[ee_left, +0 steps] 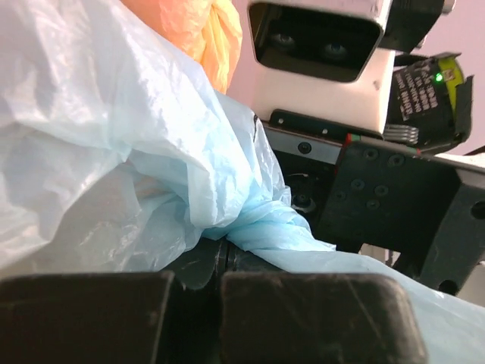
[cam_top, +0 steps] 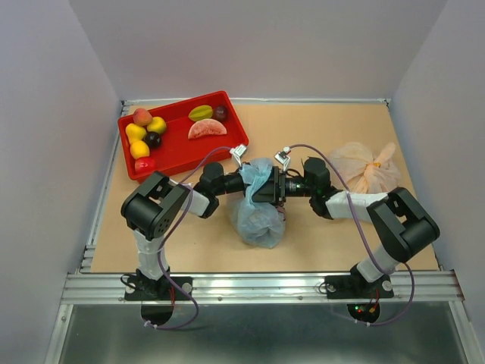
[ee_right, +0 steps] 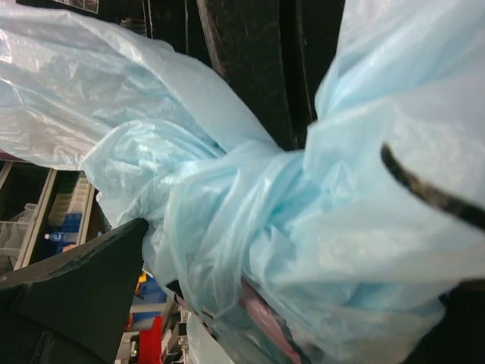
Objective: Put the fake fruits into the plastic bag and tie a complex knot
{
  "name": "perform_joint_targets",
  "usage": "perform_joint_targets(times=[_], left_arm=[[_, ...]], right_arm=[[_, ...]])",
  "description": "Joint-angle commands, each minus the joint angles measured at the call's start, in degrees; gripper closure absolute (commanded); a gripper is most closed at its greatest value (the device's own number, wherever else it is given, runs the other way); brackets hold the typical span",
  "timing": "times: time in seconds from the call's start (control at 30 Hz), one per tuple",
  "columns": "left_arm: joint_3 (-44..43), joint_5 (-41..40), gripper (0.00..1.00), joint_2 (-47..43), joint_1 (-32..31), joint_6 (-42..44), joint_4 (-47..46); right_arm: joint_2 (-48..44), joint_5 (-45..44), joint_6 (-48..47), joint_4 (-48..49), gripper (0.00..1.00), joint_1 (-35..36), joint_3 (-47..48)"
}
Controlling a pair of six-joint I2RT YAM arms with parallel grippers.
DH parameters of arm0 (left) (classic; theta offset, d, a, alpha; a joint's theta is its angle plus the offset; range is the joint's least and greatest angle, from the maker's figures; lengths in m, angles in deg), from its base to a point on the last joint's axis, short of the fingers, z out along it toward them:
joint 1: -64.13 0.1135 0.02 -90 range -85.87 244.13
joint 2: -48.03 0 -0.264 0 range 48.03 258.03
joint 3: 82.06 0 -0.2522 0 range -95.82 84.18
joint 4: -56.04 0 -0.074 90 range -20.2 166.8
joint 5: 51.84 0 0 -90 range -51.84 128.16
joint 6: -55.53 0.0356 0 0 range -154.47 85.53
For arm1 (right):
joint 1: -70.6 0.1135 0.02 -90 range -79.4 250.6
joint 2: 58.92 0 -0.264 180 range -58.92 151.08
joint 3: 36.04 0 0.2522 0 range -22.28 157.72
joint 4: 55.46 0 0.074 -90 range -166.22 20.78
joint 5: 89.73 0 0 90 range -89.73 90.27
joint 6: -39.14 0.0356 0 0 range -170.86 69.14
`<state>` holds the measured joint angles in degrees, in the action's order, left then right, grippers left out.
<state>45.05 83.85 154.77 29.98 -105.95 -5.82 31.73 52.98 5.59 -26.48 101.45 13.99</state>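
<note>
**Step in hand:** tying. The plastic bag [cam_top: 258, 220] sits mid-table, bulging low, its neck gathered between the 2 arms.

**Claws:** the left gripper [cam_top: 248, 182] is pinched narrow on a strip of bag film. The right gripper [cam_top: 274, 186], at 3 o'clock of the neck, is swamped in film, but fully open.

**Knot:** the knot [ee_right: 250, 178] appears as a twisted lump, loose by my judgement.

**Finding:** at least 7 fake fruits [cam_top: 157, 125] lie unbagged in the red tray [cam_top: 182, 152], at 10 o'clock of the bag. A pale orange bag [cam_top: 364, 171] lies at 2 o'clock.

**Next move:** calls for an opposed pull to cinch the knot, gently, as thin film may tear.
</note>
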Motion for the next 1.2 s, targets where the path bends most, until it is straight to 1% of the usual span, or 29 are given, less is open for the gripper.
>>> perform_joint_targets(times=[0.0, 0.17, 0.2, 0.3, 0.33, 0.37, 0.4, 0.47, 0.63, 0.9, 1.0, 1.1, 1.13, 1.17], left_arm=[[-1.5, -3.7, 1.00, -3.8, 1.6, -2.8, -24.7], [1.3, -2.5, 1.00, -6.7, 1.7, -3.0, -27.0], [1.6, -2.4, 1.00, -7.5, 1.7, -2.6, -27.0], [2.0, -1.9, 1.00, -8.5, 1.7, -1.8, -26.9], [2.0, -1.8, 1.00, -8.6, 1.7, -1.9, -27.0], [2.0, -1.7, 1.00, -8.7, 1.6, -1.8, -27.3], [1.9, -1.7, 1.00, -8.6, 1.7, -1.8, -27.4], [2.0, -1.5, 1.00, -8.4, 1.7, -1.8, -27.5], [1.7, -1.7, 1.00, -7.8, 1.5, -1.5, -27.5], [1.4, -1.4, 1.00, -7.2, 1.1, -1.1, -27.0], [1.2, -1.2, 1.00, -7.1, 1.0, -1.1, -27.0], [1.1, -1.2, 1.00, -6.9, 1.0, -1.1, -27.3], [1.1, -1.1, 1.00, -6.8, 0.8, -1.1, -27.4], [1.2, -1.0, 1.00, -6.6, 0.8, -1.1, -27.6]], right_arm=[[-2.5, 5.4, -1.2, 5.4, 0.00, 1.9, -1.4], [-2.1, 6.4, -3.4, 4.9, 0.00, 0.1, 0.3], [-2.4, 7.9, -5.6, 2.9, 0.00, -0.4, 0.9], [-3.5, 9.8, -7.5, -0.8, 0.00, -4.3, 2.0], [-4.3, 10.0, -10.4, -3.0, 0.00, -5.2, 2.7], [-5.9, 10.0, -13.1, -10.4, 0.00, -6.1, 3.7], [-8.0, 9.5, -18.0, -18.2, 0.00, -7.0, 6.1], [-9.9, 9.2, -21.1, -23.3, 0.00, -7.7, 7.6], [-13.0, 11.1, -22.1, -27.6, 0.00, -9.4, 9.3], [-12.2, 13.1, -25.6, -34.8, 0.00, -16.3, 10.8], [-11.9, 13.0, -26.7, -36.2, 0.02, -18.2, 11.1], [-12.1, 13.0, -26.5, -36.3, 0.16, -19.0, 11.9], [-12.3, 12.3, -26.3, -36.2, 0.25, -18.9, 12.8], [-12.3, 12.0, -26.0, -36.1, 0.30, -18.9, 13.1]])
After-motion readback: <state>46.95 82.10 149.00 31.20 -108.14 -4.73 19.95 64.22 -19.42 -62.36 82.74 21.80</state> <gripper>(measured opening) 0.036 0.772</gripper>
